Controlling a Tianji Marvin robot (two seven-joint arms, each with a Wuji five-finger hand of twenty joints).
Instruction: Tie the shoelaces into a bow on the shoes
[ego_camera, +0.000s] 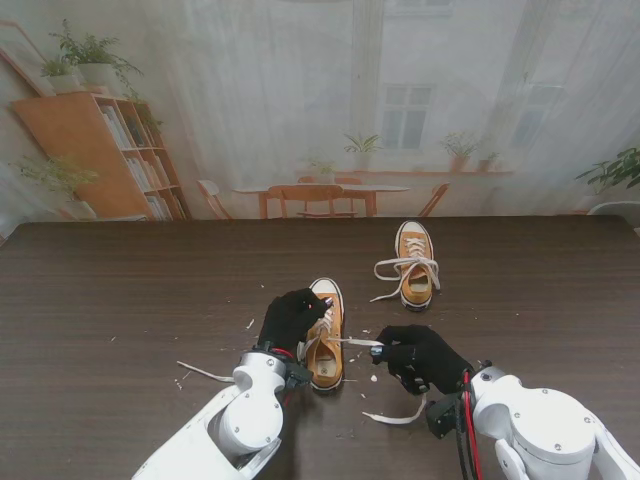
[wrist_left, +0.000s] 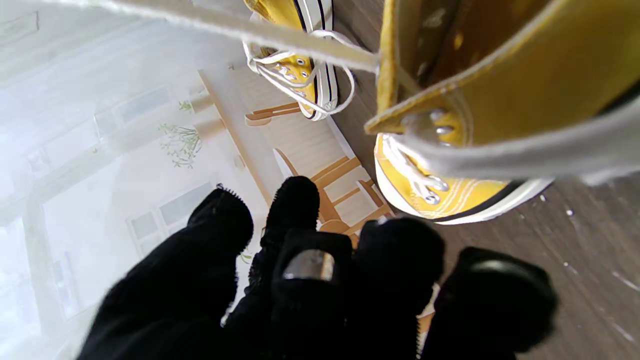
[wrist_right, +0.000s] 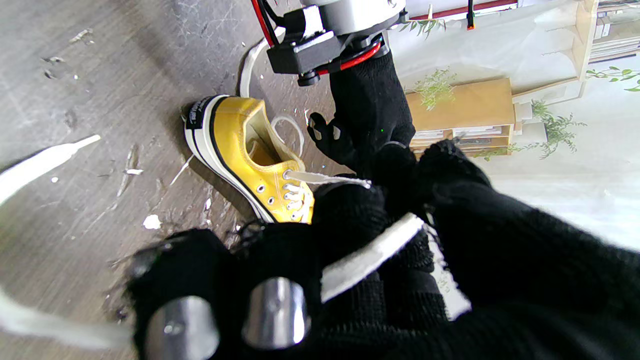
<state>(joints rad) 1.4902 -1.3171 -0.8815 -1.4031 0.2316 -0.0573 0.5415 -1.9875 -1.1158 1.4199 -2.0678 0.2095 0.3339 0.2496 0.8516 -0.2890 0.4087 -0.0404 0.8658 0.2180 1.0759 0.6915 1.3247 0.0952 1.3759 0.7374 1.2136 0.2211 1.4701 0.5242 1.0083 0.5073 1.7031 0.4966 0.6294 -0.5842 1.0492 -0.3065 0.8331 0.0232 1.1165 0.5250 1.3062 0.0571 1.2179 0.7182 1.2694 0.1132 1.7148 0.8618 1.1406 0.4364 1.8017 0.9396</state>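
Shoes first: two yellow sneakers are seen on the dark wooden table (ego_camera: 120, 300). The near shoe (ego_camera: 325, 345) sits right between the two black-gloved hands, and the far shoe (ego_camera: 415, 265) is parked well apart, farther from me and to the right, with its white laces tied in a bow on top.

The left hand (ego_camera: 290, 318) is laid over the near shoe's left side with its fingers curled, but whether anything is actually pinched there can't be told. The right hand (ego_camera: 420, 355) is closed around a white lace (ego_camera: 357, 342), which is stretched taut from the near shoe's eyelets across to that hand; in the right wrist view the lace (wrist_right: 370, 255) is seen running across the gloved fingers. Another lace end (ego_camera: 203, 372) is left lying on the table to the left, and white scuffs and flecks are scattered around.
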